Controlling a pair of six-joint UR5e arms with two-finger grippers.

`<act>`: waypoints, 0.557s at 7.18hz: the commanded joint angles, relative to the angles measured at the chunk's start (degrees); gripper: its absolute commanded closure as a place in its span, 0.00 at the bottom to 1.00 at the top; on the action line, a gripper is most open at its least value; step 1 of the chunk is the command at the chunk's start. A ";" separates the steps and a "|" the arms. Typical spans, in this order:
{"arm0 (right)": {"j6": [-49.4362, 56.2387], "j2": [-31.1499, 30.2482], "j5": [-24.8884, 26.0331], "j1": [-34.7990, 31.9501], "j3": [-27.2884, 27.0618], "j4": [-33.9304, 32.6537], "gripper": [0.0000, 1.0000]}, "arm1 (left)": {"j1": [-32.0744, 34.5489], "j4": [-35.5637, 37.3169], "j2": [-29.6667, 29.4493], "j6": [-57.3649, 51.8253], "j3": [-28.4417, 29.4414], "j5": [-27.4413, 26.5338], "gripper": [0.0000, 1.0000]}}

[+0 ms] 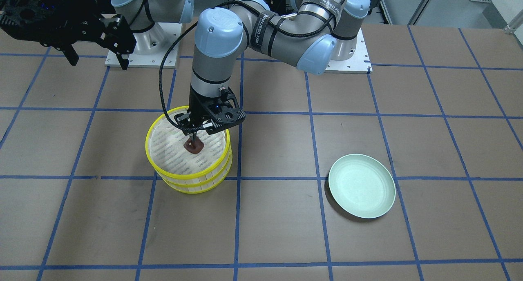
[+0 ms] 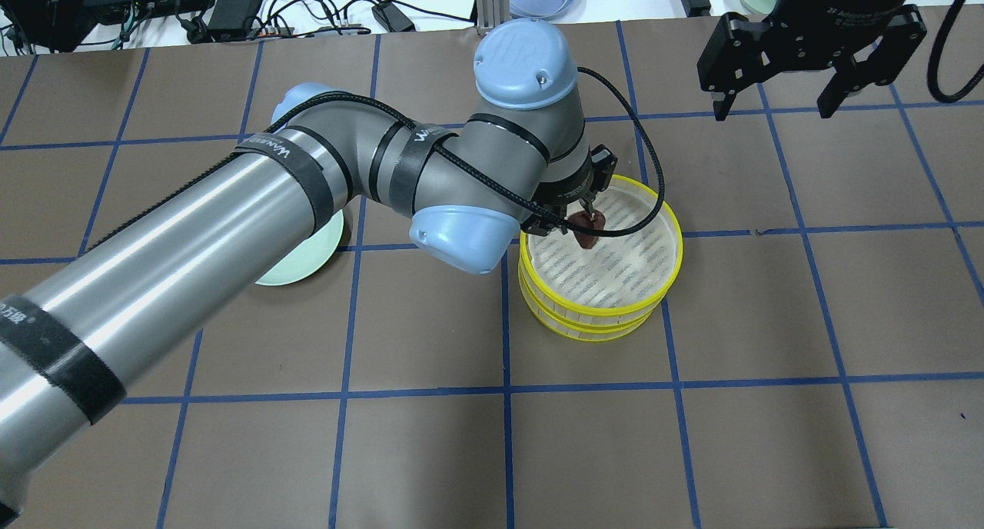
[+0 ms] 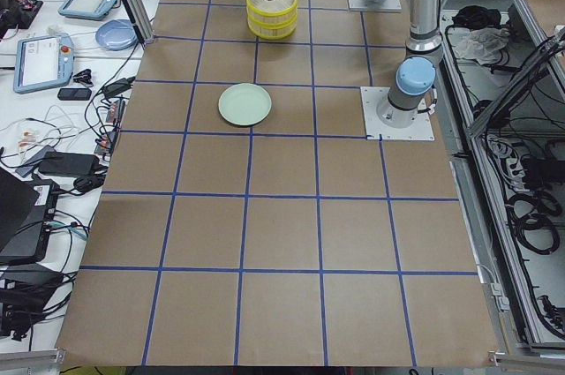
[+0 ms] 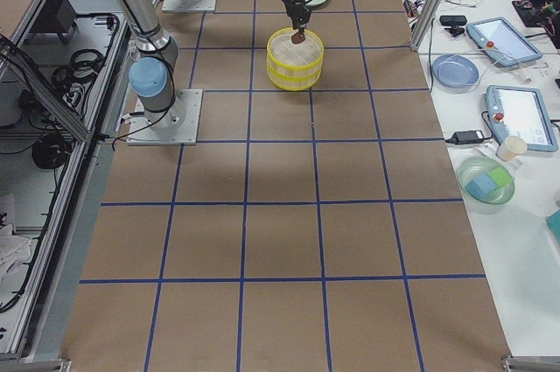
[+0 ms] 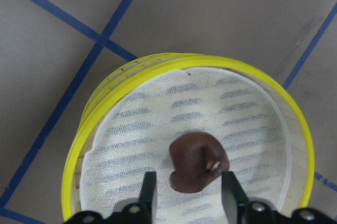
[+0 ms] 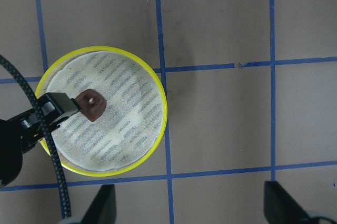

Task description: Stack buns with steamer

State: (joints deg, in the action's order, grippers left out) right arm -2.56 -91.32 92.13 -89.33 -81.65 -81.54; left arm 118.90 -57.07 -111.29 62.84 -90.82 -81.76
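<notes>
The two steamer trays [image 1: 188,177] stand stacked, yellow rims one on the other; the stack also shows in the overhead view [image 2: 615,311]. The dark reddish-brown bun [image 1: 194,147] is in the air just above the top tray's white slotted floor [image 5: 131,129]. My left gripper [image 1: 195,139] hangs just over it, opening to let it go, with a finger on each side of the bun [image 5: 195,168]. The cream-white bun is out of view. My right gripper [image 2: 776,106] is open and empty, raised well above the table away from the stack; its wrist view looks down on the stack [image 6: 158,124].
A pale green plate [image 1: 362,186] lies empty on the brown table, about one grid square from the stack; my left arm partly hides it in the overhead view [image 2: 307,261]. Blue tape lines grid the table. The arm bases stand at the robot's edge.
</notes>
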 commanded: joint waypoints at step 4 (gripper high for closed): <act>0.01 0.00 0.06 0.03 0.00 0.06 0.00 | -5.65 -1.45 4.23 -15.58 0.21 -1.99 0.00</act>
State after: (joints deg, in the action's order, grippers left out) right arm -2.55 -91.32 92.20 -89.29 -81.65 -81.47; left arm 116.83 -57.65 -108.85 54.56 -90.57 -82.80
